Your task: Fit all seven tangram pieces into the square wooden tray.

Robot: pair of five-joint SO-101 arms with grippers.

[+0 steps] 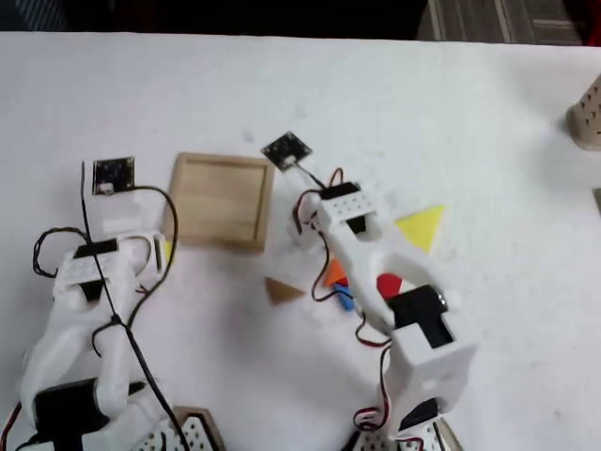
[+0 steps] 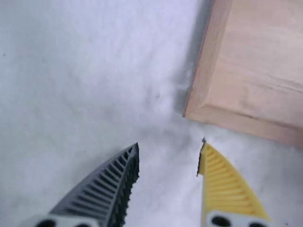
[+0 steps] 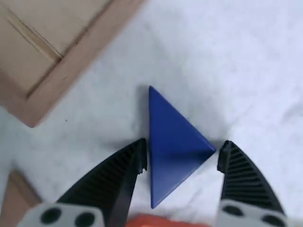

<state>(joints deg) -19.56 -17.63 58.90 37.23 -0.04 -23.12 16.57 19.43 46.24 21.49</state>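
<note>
While both arms stand over the white table (image 1: pixel 423 113), we log the square wooden tray (image 1: pixel 217 241) lying flat, left of centre in the high view, its floor showing bare wood.

Left gripper (image 2: pixel 169 145): fingers spread apart with only table between them. One finger is grey and ribbed (image 2: pixel 113 184), the other yellow (image 2: pixel 222 184). It hangs just off a corner of the tray (image 2: pixel 208 66), on the tray's left side in the high view, close to the rim but apart from it.

Right gripper (image 3: pixel 183 144): black fingers (image 3: pixel 111 184) wide apart, straddling a blue triangle (image 3: pixel 173 146). The triangle lies flat on the table. One fingertip sits just beside the triangle's straight edge and the other just beside a corner. We cannot tell whether either one touches it. The triangle lies near a tray corner (image 3: pixel 80 61) but outside the rim, with table showing between the two.

Other pieces, high view, all on the table to the right of the tray:
- A brown triangle (image 1: pixel 282 289) lies nearer the arm bases than the tray does, apart from the rest.
- An orange piece (image 1: pixel 333 272) lies between the brown triangle and a red piece, partly under the right arm (image 1: pixel 376 263).
- The red piece (image 1: pixel 390 285) lies just right of the orange one and is also partly covered by that arm.
- A yellow triangle (image 1: pixel 421 225) lies farthest right, pointing up and to the right.

A tan holed object (image 1: pixel 587 117) stands at the right edge of the table, well apart from everything else.
</note>
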